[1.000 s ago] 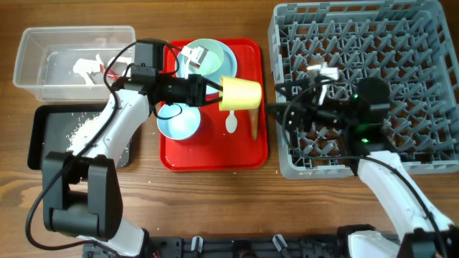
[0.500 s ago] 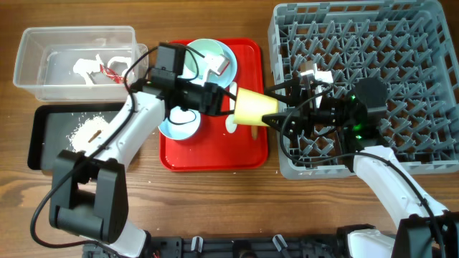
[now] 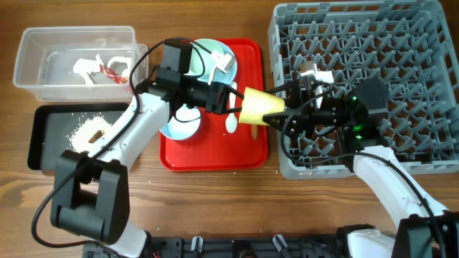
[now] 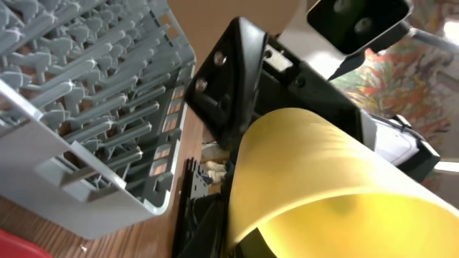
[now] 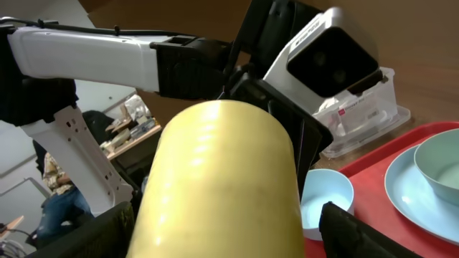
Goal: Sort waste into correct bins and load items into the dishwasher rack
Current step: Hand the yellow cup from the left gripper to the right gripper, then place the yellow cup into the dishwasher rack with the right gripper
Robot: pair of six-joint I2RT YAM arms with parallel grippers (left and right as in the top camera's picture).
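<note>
Yellow cup: where is it just now?

— Up in the air, lying on its side. It hangs over the right edge of the red tray and reaches the left wall of the grey rack.

And starting from the far left?

— The clear tub has white scraps and the red wrapper in it. Just below it, the black tray holds a scatter of rice grains. On the red tray, a light blue bowl sits half under the left arm and the white spoon lies beside the cup.

Who's got the cup?

— The left gripper, clamped on the cup's left end. Its own camera shows the yellow cup close up.

And the right one?

— The right gripper is at the cup's other end, spread wide. In its own view a dark finger shows at each lower corner with the cup between them, and a gap shows on one side. I can't tell whether the other touches.
</note>
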